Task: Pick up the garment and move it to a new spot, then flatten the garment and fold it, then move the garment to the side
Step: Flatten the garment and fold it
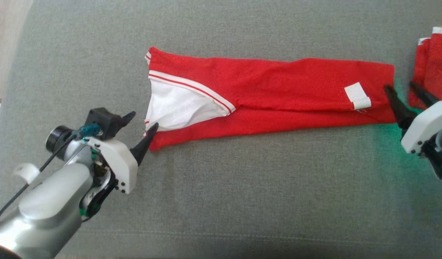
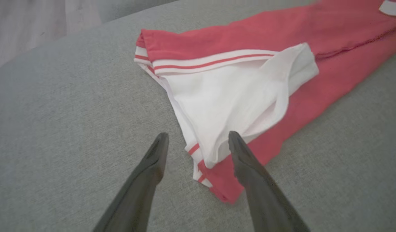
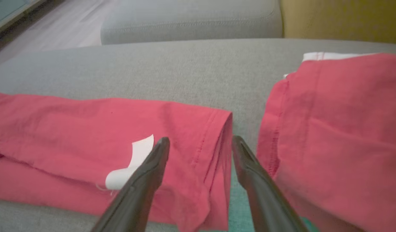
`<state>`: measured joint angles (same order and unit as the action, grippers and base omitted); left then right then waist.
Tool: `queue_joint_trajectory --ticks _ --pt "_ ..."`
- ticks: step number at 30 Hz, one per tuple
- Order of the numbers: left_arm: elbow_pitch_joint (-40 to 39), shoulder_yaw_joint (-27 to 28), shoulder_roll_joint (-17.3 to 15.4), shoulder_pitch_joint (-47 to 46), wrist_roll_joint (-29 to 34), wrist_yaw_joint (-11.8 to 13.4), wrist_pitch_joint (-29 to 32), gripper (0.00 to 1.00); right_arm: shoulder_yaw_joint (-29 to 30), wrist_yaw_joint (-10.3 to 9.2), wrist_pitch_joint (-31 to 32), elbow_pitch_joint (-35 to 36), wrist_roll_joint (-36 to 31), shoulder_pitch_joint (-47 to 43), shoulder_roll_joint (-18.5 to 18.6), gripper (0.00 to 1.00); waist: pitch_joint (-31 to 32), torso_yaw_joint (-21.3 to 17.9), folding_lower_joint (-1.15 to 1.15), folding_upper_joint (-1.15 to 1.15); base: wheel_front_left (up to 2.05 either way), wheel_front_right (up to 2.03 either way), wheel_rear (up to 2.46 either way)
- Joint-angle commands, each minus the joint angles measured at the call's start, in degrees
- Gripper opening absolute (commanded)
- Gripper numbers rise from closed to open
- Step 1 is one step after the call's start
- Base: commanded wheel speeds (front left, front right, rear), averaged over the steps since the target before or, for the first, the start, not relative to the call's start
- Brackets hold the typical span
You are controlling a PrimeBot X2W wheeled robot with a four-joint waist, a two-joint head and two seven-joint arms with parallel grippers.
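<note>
Head view shows the red garment (image 1: pixel 278 82) lying on the grey sofa seat (image 1: pixel 221 201), folded into one long narrow strip. At the strip's left end the white inner side (image 1: pixel 178 104) is turned out, and it has a white trim with a thin red stripe. Near the strip's right end a small white label (image 1: pixel 357 96) is on the top layer.

The left pincer (image 1: pixel 144 119) is at the left end of the garment with its two fingers spread open and nothing between them is gripped. In the left wrist view the pincer (image 2: pixel 198 134) stands over the near corner: one finger above the white fabric, the other above the bare seat beside the garment. I cannot tell if a fingertip touches the cloth.

The right pincer (image 1: pixel 399 85) is at the garment's right end, also open and empty. In the right wrist view it (image 3: pixel 200 138) has one finger over the hem beside the label (image 3: pixel 133 161), the other over the gap next to the garment (image 3: pixel 72 129). Beyond this gap lies a second red garment (image 1: pixel 434 68), apart from the first.
</note>
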<state>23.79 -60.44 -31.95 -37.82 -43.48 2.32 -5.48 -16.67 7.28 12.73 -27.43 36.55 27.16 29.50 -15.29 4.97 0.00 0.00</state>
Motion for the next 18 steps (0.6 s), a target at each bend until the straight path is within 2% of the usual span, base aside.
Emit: queue_joint_trajectory --ticks 1,6,10,12,15,18 --pt "-0.66 3.12 -1.62 -1.58 -0.5 0.73 -1.27 1.0 0.28 0.21 -1.19 1.95 -0.68 -0.36 0.93 1.0 0.4 -0.02 0.0 0.0 0.0 0.0 0.0" --pt "-0.18 8.63 0.73 -0.89 -3.37 4.42 -7.34 1.0 3.44 0.21 -7.35 4.29 -1.58 -0.03 -1.59 1.0 1.84 0.17 0.0 0.0 0.0 0.0 0.0" --pt "-2.1 17.22 3.73 1.15 -4.74 8.13 -9.41 1.0 6.28 0.21 -13.86 6.3 -3.64 -0.63 -5.29 1.0 3.14 0.36 0.0 0.0 0.0 0.0 0.0" --pt "-6.09 24.36 6.04 3.08 -2.0 9.35 -9.47 1.0 7.23 0.21 -16.23 7.23 -4.68 -1.57 -7.25 1.0 3.53 0.6 0.0 0.0 0.0 0.0 0.0" --pt "-13.38 36.35 10.99 8.59 5.98 10.84 -9.5 1.0 8.81 0.21 -19.18 8.6 -4.02 -3.38 -10.78 1.0 4.04 0.81 0.0 0.0 0.0 0.0 0.0" --pt "-18.23 45.2 17.34 15.13 12.26 8.54 -9.5 1.0 9.89 0.21 -21.92 9.16 -5.37 -5.41 -12.74 1.0 4.47 0.95 0.0 0.0 0.0 0.0 0.0"
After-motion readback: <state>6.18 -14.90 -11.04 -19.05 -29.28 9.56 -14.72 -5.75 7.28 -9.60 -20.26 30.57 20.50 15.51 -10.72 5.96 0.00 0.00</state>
